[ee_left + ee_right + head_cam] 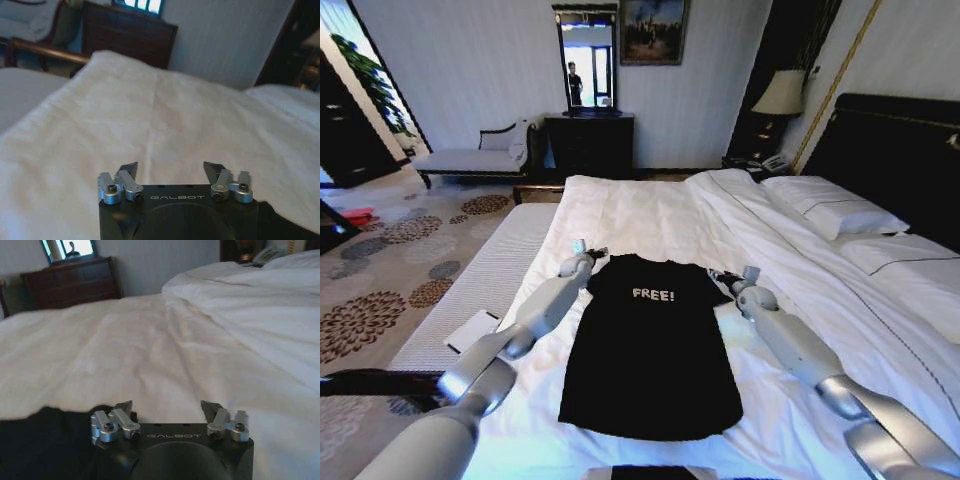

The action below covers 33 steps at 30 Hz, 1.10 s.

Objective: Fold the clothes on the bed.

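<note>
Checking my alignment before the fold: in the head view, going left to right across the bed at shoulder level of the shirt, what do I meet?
Card → left tool, open → black T-shirt → right tool, open → pillows of the bed.

Readable text, as I find it:
1. "FREE!", white letters on the chest of the black T-shirt (pixel 650 345).
2. "GALBOT", on the housing of my left gripper (pixel 170 172).
3. "GALBOT", on the housing of my right gripper (pixel 167 410).

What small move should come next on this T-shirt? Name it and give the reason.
Probably draw both grippers back and outward, away from the shoulders: the black T-shirt lies flat on the bed, the left gripper and right gripper sit open at its shoulders, holding nothing.
</note>
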Motion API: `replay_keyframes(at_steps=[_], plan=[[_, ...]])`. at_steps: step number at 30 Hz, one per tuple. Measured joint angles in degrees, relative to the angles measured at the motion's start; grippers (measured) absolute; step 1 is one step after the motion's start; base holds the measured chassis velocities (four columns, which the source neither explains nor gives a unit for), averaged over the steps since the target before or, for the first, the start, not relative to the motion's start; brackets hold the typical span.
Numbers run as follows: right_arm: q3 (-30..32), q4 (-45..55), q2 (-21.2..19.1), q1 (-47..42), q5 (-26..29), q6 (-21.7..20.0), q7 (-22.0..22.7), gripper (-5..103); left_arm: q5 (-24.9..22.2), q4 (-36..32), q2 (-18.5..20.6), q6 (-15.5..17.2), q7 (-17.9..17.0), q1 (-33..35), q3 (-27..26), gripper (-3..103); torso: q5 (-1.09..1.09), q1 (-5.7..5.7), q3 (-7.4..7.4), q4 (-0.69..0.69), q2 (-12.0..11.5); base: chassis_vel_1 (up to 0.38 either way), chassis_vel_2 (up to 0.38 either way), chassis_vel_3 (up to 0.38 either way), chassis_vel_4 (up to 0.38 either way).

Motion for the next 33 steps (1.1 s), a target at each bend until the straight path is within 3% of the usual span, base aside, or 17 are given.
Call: replay_keyframes(at_steps=[1, 3, 5, 6, 8, 11, 14, 16, 19, 26, 29, 31, 33], plan=[[0.0, 0.0, 0.0, 0.0, 0.0, 0.0, 0.0, 75, 0.0, 0.0, 0.0, 0.0, 0.0, 0.0, 0.0, 74, 0.0, 0.0, 0.0, 0.0, 0.0, 0.0, 0.0, 0.0, 0.0], [2.13, 2.68, -0.93, -1.58, 2.01, -0.77, 0.71, 85, -0.96, -4.24, 2.69, 0.09, -1.13, 2.04, -0.83, 84, -0.01, 0.0, 0.0, 0.02, 0.0, 0.0, 0.0, 0.0, 0.0], [6.61, 7.23, -2.74, -5.3, 5.24, -2.07, 1.53, 91, -1.72, -14.29, 8.11, 0.14, -2.45, 7.63, -2.63, 95, -0.01, -0.01, 0.0, 0.06, 0.0, 0.0, 0.0, 0.0, 0.0], [6.61, 7.23, -2.74, -5.3, 5.24, -2.07, 1.53, 91, -1.72, -14.29, 8.11, 0.14, -2.45, 7.63, -2.63, 95, -0.01, -0.01, 0.0, 0.06, 0.0, 0.0, 0.0, 0.0, 0.0], [10.92, 11.24, -4.03, -9.56, 9.25, -3.67, 2.53, 99, -1.48, -23.35, 13.63, 0.08, -2.73, 13.49, -4.59, 99, -0.03, -0.01, -0.01, -0.01, 0.01, 0.0, 0.0, 0.0, 0.0], [12.77, 12.96, -4.51, -11.92, 10.81, -4.26, 2.99, 100, -0.92, -27.13, 16.31, -0.02, -2.74, 16.67, -6.18, 100, -0.01, -0.02, -0.01, 0.01, 0.01, 0.0, 0.0, 0.0, 0.0], [16.36, 17.34, -5.1, -17.45, 12.34, -4.88, 3.35, 100, 0.24, -34.47, 21.83, -0.46, -2.81, 24.95, -11.64, 100, 0.01, -0.02, -0.01, 0.03, 0.01, 0.0, 0.0, 0.0, 0.0], [16.83, 18.04, -5.1, -18.22, 12.43, -4.9, 3.39, 100, 0.47, -35.77, 22.53, -0.53, -2.8, 26.5, -12.71, 100, -0.01, -0.01, -0.01, 0.03, 0.01, 0.0, 0.0, 0.0, 0.0], [21.7, 24.08, -5.07, -24.7, 12.34, -5.16, 3.78, 100, 2.33, -43.3, 26.11, -1.03, -2.6, 36.74, -19.09, 100, 0.0, 0.0, -0.01, 0.03, 0.01, 0.0, 0.0, 0.0, 0.0], [30.72, 34.4, -4.49, -38.34, 10.92, -6.53, 3.84, 100, 5.71, -52.07, 25.85, -1.3, -1.66, 50.95, -29.53, 100, 0.0, -0.01, -0.02, -0.01, 0.01, 0.0, 0.0, 0.0, 0.0], [36.23, 39.47, -3.49, -47.09, 9.31, -7.03, 3.56, 100, 8.41, -55.73, 23.16, -1.37, -0.61, 60.83, -34.86, 100, -0.01, -0.01, -0.01, 0.0, 0.01, 0.0, 0.0, 0.0, 0.0], [37.43, 40.47, -3.21, -49.05, 8.84, -7.11, 3.36, 100, 9.1, -56.54, 22.47, -1.39, -0.22, 63.23, -36.05, 100, -0.02, -0.01, -0.01, 0.02, 0.01, 0.0, 0.0, 0.0, 0.0], [41.62, 43.09, -2.01, -56.82, 6.22, -7.15, 2.07, 100, 11.23, -59.5, 19.31, -1.69, 1.07, 71.11, -40.23, 100, 0.01, -0.01, -0.01, 0.03, 0.02, 0.0, 0.0, 0.0, 0.0]])
